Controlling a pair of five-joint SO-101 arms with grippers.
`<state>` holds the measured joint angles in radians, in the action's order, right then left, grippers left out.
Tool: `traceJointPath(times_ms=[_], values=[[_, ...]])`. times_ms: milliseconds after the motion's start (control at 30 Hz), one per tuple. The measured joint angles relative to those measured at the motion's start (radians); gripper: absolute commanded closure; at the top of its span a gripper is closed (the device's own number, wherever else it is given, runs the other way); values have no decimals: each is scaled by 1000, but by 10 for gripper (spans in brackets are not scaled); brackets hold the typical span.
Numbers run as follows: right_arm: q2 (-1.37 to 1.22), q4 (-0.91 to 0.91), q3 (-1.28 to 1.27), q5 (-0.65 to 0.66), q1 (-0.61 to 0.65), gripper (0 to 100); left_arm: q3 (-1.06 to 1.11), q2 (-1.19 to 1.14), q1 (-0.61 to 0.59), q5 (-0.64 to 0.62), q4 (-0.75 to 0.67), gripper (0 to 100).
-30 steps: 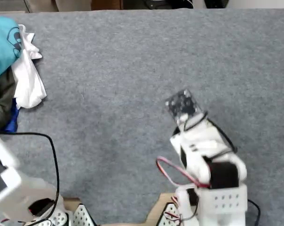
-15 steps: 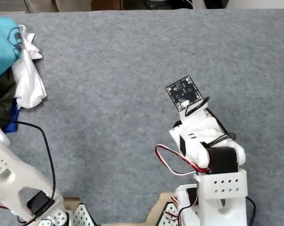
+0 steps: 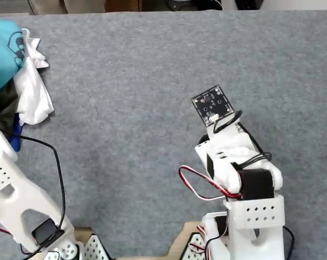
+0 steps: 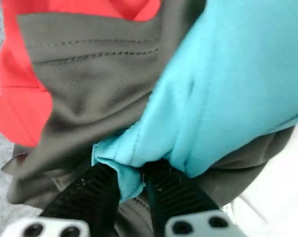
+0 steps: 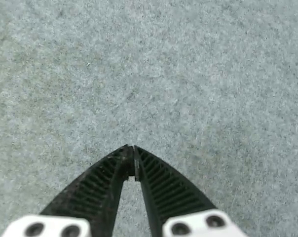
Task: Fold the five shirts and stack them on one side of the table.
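Note:
A heap of shirts lies at the table's left edge: a teal shirt (image 3: pixel 4 51) on top, a white shirt (image 3: pixel 33 92) beside it, a dark shirt (image 3: pixel 4 108) below and a bit of blue cloth (image 3: pixel 13 140). In the left wrist view my left gripper (image 4: pixel 127 170) is shut on a folded edge of the teal shirt (image 4: pixel 228 84), which lies over the dark shirt (image 4: pixel 90 84) and a red shirt (image 4: pixel 25 103). My right gripper (image 5: pixel 134 148) hangs shut over bare grey table, with nothing in it.
The grey felt table (image 3: pixel 152 70) stretches bare from the heap to the right edge. The left arm (image 3: pixel 9 189) rises along the left edge with its black cable (image 3: pixel 58 173). The right arm (image 3: pixel 236 168) stands at the front, right of centre.
The left arm has come down from the front left corner to the shirt heap. The right arm has barely moved.

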<state>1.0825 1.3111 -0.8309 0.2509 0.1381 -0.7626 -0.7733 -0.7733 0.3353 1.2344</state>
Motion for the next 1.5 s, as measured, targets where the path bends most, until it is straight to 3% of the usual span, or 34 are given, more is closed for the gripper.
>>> traceJointPath(times_ms=[267,500,767,1067,1233,1400,1500], values=[[0,-3,0,0,0,993,-206,-2,25,0,236,980],[0,-3,0,0,0,993,-502,-2,133,-8,493,981],[0,-3,0,0,0,993,-551,115,285,-103,514,981],[0,-3,0,0,-5,992,-433,362,618,-235,514,981],[0,-3,0,3,-124,992,-313,491,830,-296,514,981],[55,-3,0,3,-345,990,-180,592,1008,-322,514,981],[127,-3,0,71,-442,990,-110,634,1108,-322,514,981]])
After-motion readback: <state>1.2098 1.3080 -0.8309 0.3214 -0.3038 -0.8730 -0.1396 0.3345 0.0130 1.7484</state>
